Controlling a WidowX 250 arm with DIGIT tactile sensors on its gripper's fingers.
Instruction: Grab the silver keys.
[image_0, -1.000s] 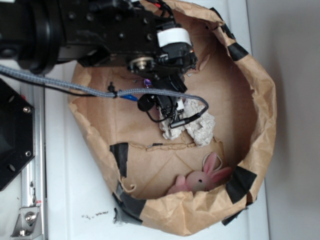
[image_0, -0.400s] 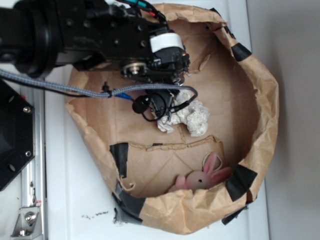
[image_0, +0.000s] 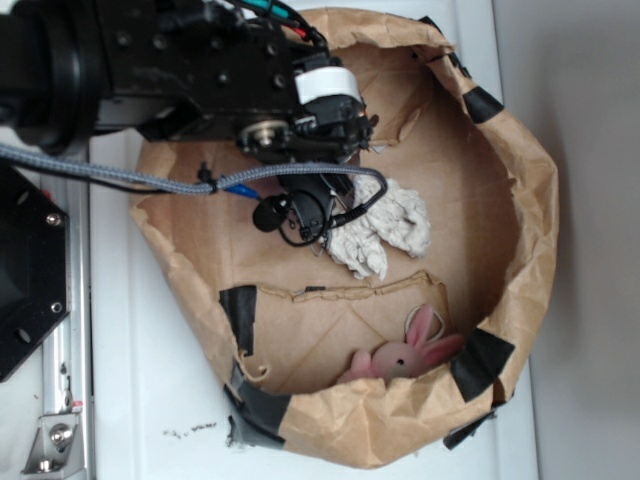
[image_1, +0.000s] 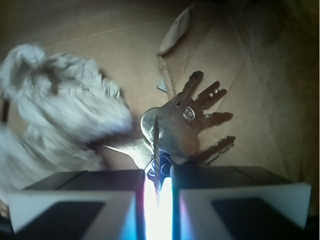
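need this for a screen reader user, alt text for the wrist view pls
The gripper has its jaws nearly closed on the ring end of the silver keys, which fan out over brown paper. A crumpled white paper wad sits to their left, touching them.

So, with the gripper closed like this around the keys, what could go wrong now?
The gripper seems to pinch only a thin edge of the silver keys, so the bunch may slip out or swing when it is lifted. The crumpled white paper lies against the keys and could be dragged along. In the exterior view the arm hides the keys, so the grasp cannot be checked there.
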